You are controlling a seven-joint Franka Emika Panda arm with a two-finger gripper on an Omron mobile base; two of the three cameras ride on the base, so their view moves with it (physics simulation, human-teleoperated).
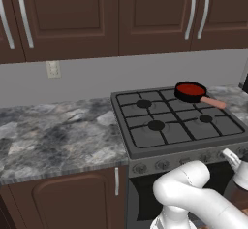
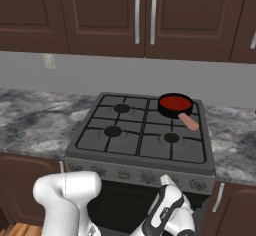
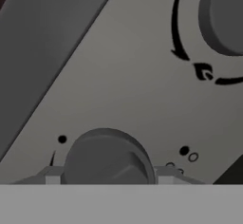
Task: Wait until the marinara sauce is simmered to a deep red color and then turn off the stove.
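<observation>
Sauce (image 1: 189, 88) was deep red, flat and round in a small black pan (image 1: 184, 95) with a pink handle (image 1: 213, 102), on the stove's (image 1: 145, 140) back right burner. Hand (image 3: 105, 178) was at the stove's front panel, fingers pinching a grey knob (image 3: 107, 156); a second knob (image 3: 223, 14) sat nearby.
</observation>
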